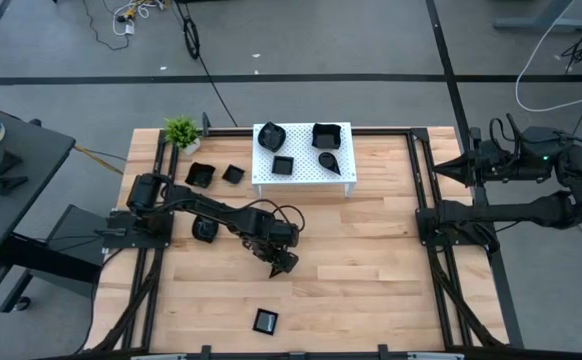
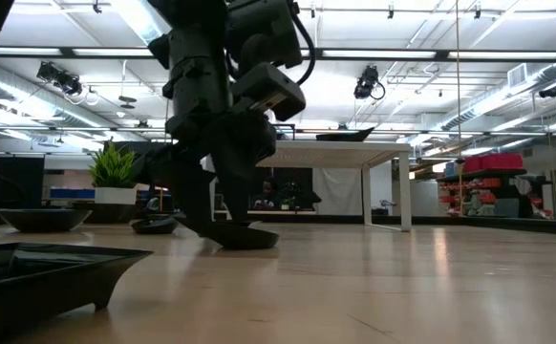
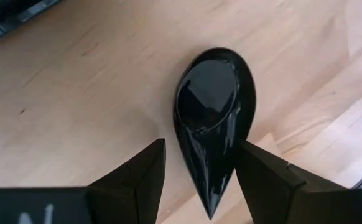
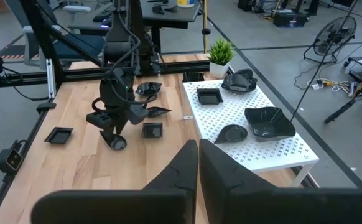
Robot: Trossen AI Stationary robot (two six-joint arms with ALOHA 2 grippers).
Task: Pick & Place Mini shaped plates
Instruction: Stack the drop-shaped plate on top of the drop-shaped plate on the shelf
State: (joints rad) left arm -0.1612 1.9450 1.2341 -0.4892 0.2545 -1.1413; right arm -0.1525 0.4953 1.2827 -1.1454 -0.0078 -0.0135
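1. While the left gripper [image 3: 199, 165] hangs low over the middle of the bench [image 1: 371, 260], I log its fingers [image 3: 134, 171] as spread, straddling the narrow tail of a teardrop plate [image 3: 213, 118] that lies flat on the wood. I cannot tell whether they touch it.
2. Risk: glossy tapered sides. If I close on the tail alone, I judge the plate may squirt forward or pivot out.
3. Risk: shallow rim. Fingers riding too high would slide over it; too low, they scrape the bench.
4. Other plates, logged: four on the white stand [image 1: 303, 175] at the far edge; two beside the plant [image 1: 181, 131] toward the far-left corner; a square plate [image 1: 264, 321] near the front edge.
5. Right gripper [image 4: 198, 163]: parked off the right edge, fingers pressed together, holding nothing.
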